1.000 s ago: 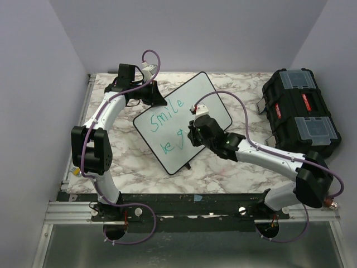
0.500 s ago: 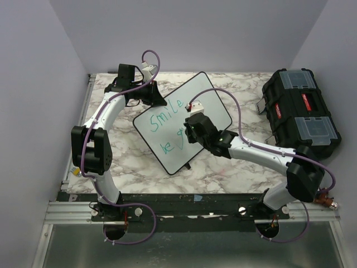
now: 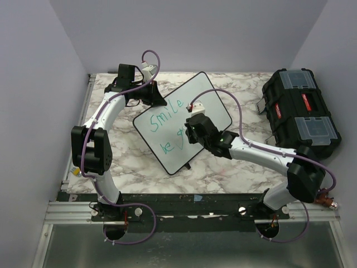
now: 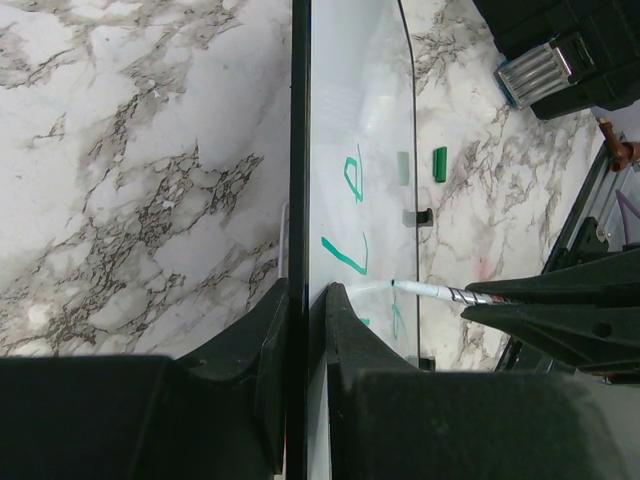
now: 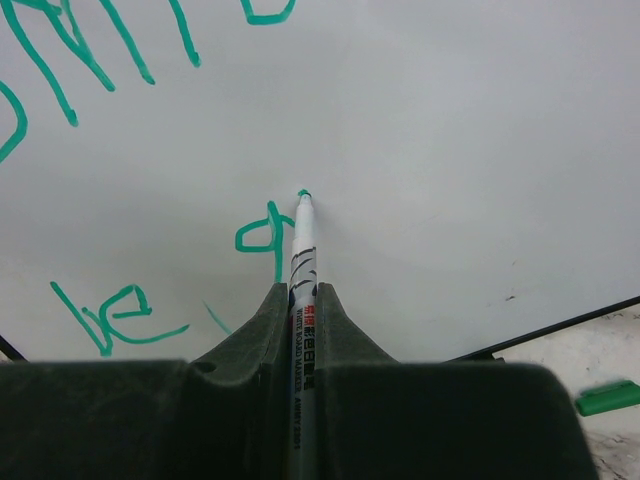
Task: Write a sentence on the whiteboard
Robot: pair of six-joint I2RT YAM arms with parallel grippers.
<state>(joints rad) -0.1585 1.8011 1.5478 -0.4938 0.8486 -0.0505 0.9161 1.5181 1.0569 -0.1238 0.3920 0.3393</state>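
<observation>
The whiteboard (image 3: 207, 96) lies slanted on the marble table, and my left gripper (image 3: 158, 99) is shut on its far-left edge. In the left wrist view the fingers (image 4: 300, 288) pinch the black frame of the whiteboard (image 4: 360, 120) edge-on. The sentence (image 3: 167, 111) reads "Smile" in green, with "be g" below it. My right gripper (image 3: 192, 127) hovers over the board's middle, shut on a white marker (image 5: 303, 250). The marker's green tip rests on the whiteboard (image 5: 450, 150) just right of the "g" (image 5: 262, 235). The marker (image 4: 430, 291) also shows in the left wrist view.
A black toolbox (image 3: 301, 114) with clear lid panels stands at the right side of the table. The marker's green cap (image 5: 608, 397) lies on the marble beside the board's near-right edge. Purple walls close in the table on three sides.
My right gripper has shifted slightly left over the board with the marker, bringing the tip to the right of the "g". The left arm and the board have not moved.
</observation>
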